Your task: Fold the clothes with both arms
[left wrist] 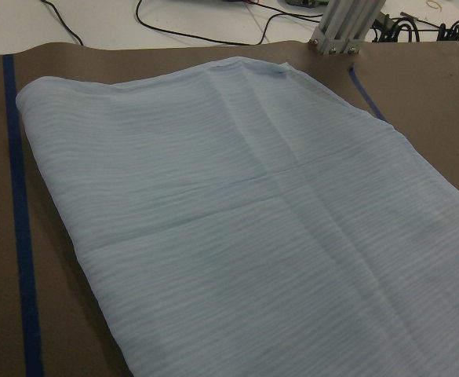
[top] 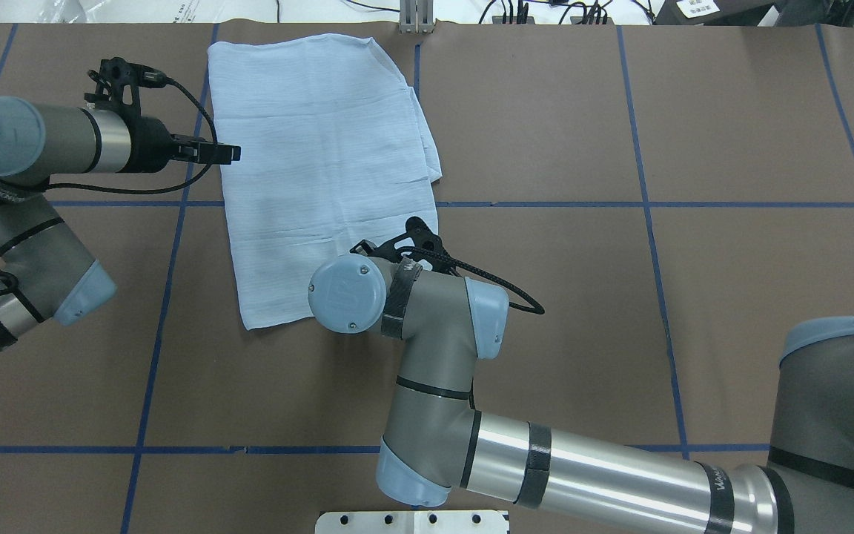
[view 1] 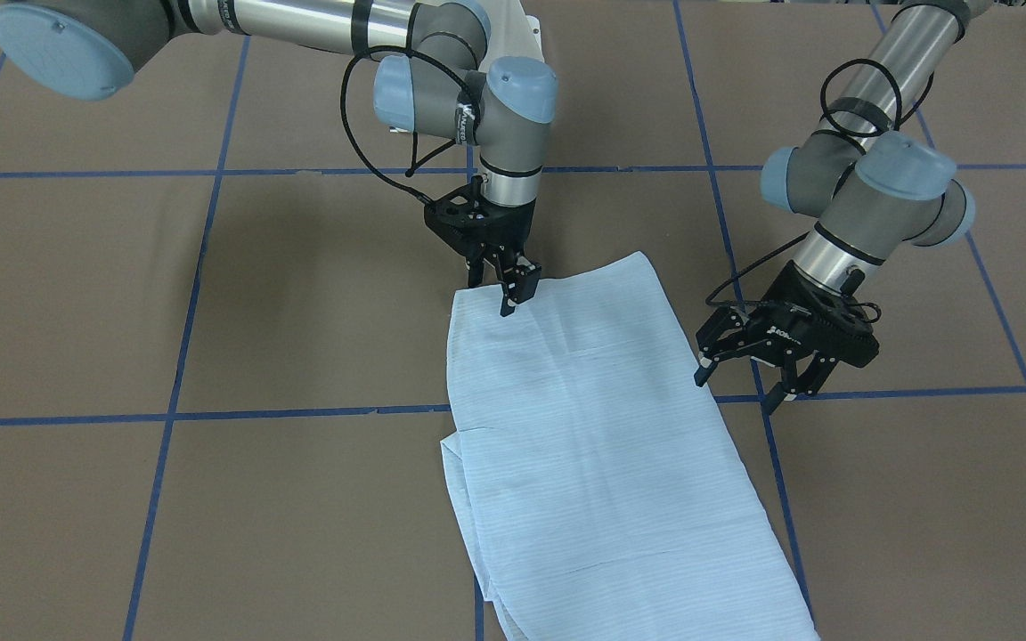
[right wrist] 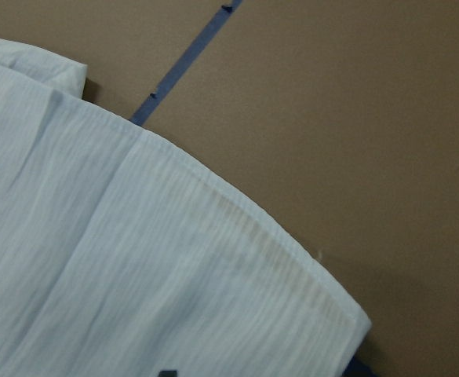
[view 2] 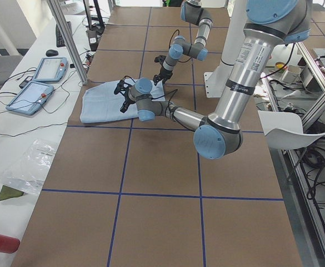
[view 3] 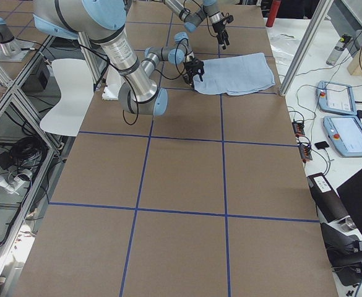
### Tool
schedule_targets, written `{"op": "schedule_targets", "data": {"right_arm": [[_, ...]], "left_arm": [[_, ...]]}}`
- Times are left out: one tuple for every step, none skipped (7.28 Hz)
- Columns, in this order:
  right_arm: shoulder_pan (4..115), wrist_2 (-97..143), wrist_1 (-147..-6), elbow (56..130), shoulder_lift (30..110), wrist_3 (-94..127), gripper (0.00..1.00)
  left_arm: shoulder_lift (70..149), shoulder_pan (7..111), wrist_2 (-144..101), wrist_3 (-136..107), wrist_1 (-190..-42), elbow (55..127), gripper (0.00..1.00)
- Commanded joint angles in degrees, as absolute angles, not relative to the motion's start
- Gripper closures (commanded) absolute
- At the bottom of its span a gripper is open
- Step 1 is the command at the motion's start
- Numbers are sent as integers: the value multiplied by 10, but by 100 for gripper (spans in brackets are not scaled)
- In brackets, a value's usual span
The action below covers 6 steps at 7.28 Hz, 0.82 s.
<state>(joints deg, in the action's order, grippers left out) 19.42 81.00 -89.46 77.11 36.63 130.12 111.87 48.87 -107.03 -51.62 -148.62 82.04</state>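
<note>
The light-blue shirt (view 1: 584, 427) lies flat on the brown table, folded into a long rectangle, with no collar or buttons showing. It also shows in the overhead view (top: 323, 163). My left gripper (view 1: 738, 390) is open and empty, low over the table, just off the shirt's long edge. It also shows in the overhead view (top: 228, 153). My right gripper (view 1: 493, 298) hangs over the shirt's corner nearest the robot, fingers wide apart, holding nothing. The right wrist view shows that corner (right wrist: 323, 306) lying flat. The left wrist view shows the shirt (left wrist: 253, 220) spread ahead.
The brown table (view 1: 77, 294) carries a grid of blue tape lines. An aluminium post (top: 416, 15) and cables stand at the far edge behind the shirt. Two tablets (view 2: 37, 83) lie on the side bench. The white pedestal base (top: 412, 521) is at the robot's side.
</note>
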Motion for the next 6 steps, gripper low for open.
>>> {"op": "schedule_targets", "data": {"right_arm": [[194, 804, -889, 735, 341, 1306, 22], [194, 804, -882, 727, 339, 1307, 22], [194, 804, -882, 718, 338, 1307, 22], [194, 804, -882, 715, 336, 1307, 22], [194, 804, -882, 715, 332, 1308, 29], [194, 804, -877, 715, 331, 1308, 54]], "left_arm": [[1119, 489, -1070, -516, -1486, 820, 0], [1118, 489, -1070, -514, -1486, 820, 0], [1118, 489, -1070, -514, -1486, 820, 0], [1118, 489, -1070, -514, -1486, 820, 0], [1118, 489, -1070, -514, -1486, 820, 0], [1117, 489, -1070, -513, -1486, 820, 0]]}}
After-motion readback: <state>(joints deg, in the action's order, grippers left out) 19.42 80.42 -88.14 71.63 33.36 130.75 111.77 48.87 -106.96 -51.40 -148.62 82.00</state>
